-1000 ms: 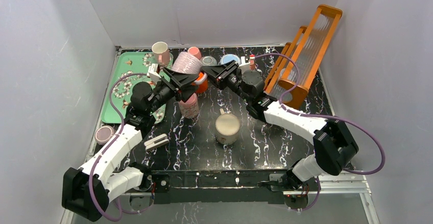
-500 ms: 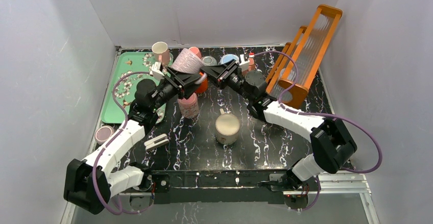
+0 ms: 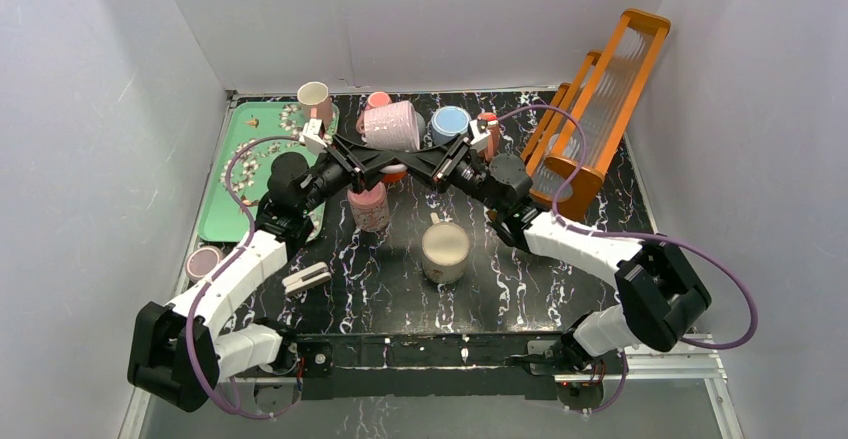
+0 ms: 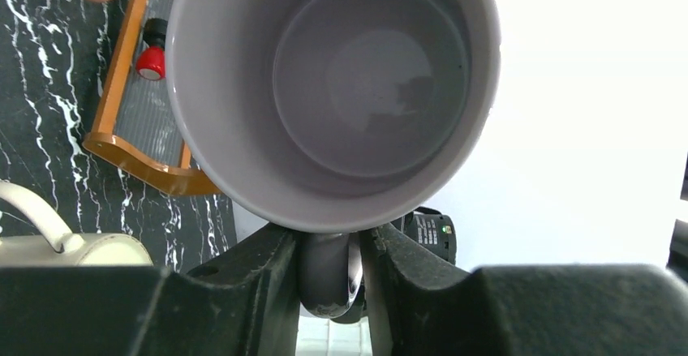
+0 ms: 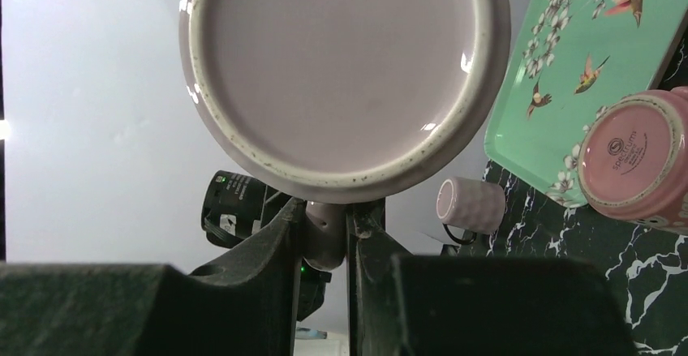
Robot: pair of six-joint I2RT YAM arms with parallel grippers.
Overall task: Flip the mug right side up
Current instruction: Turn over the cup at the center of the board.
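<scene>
Above the bench (image 3: 520,279), left arm (image 3: 235,274) and right arm (image 3: 585,239) reach inward, meeting at the mug (image 3: 392,125).
Mug lies sideways, lifted; left jaws and right jaws each pinch its handle (image 4: 326,279), seemingly firmly; handle mostly hidden.

Mug (image 3: 392,126): pale lilac-pink with a ribbed outer wall; grey-lilac interior; off-white, faintly speckled base ring. Table (image 3: 520,279): black with white marble veining. Tray (image 3: 216,201): mint green, printed with birds and blossoms. Rack (image 3: 603,94): orange. Blue mug (image 3: 450,121): sky blue. Cream mug (image 3: 444,249): plain cream. Pink mug (image 3: 370,209): rose with pale markings. Left arm (image 3: 225,294) and right arm (image 3: 585,239): white links, black joints. Cable (image 3: 722,269): purple.
</scene>
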